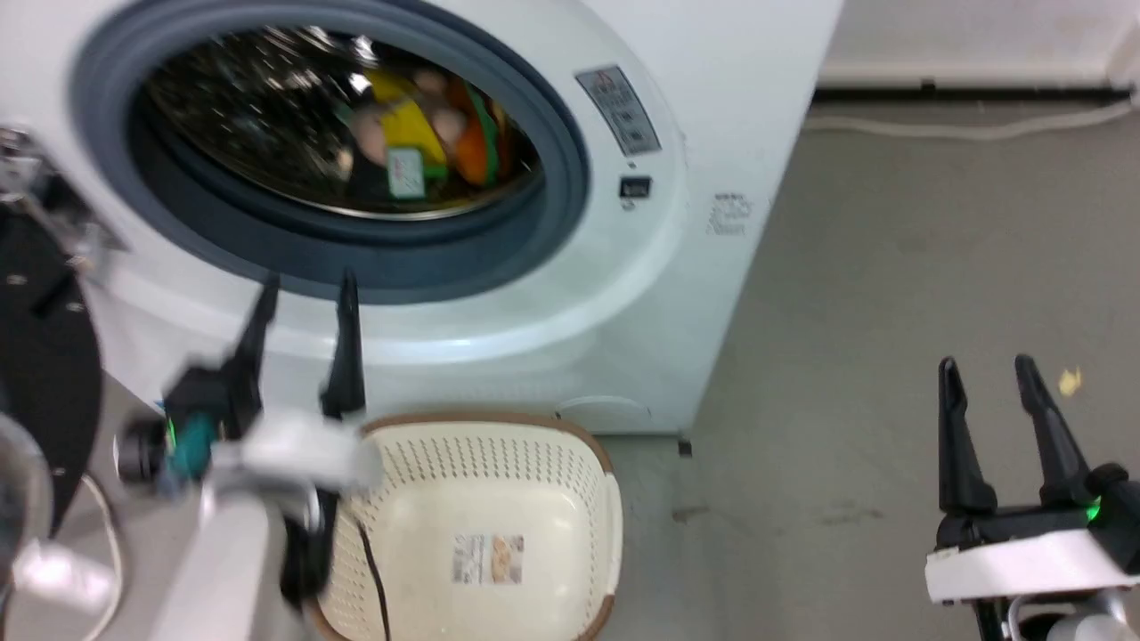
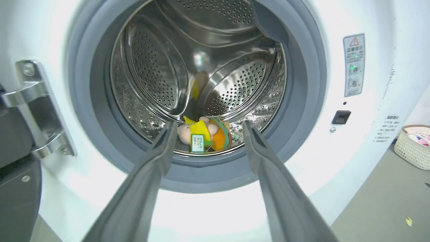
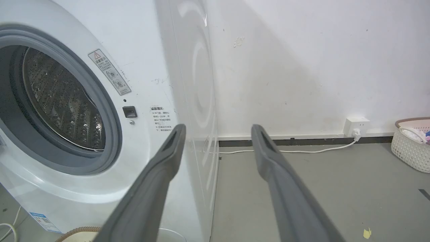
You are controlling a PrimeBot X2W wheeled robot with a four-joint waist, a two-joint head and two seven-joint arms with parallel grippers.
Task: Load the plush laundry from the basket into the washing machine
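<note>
The big white washing machine [image 1: 704,267] has a round hole with a smooth grey rubber ring and a shiny steel drum [image 2: 158,67] dotted with holes. The cream plastic basket [image 1: 499,454] with its brown rim sits just before it. The left tool [image 1: 308,280] and right tool [image 1: 985,363] hold nothing, their long dark fingers spread apart. The soft plush laundry [image 2: 208,134] lies inside the drum, at the bottom.

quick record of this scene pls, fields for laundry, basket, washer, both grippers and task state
plush laundry: lying in the drum, near its front lip
basket: on the floor below the porthole, no plush seen in it
washing machine: door swung open to the left
left gripper: open, holding nothing, pointed at the porthole
right gripper: open, holding nothing, off to the right above the floor
task state: loading looks done, door not yet closed
</note>
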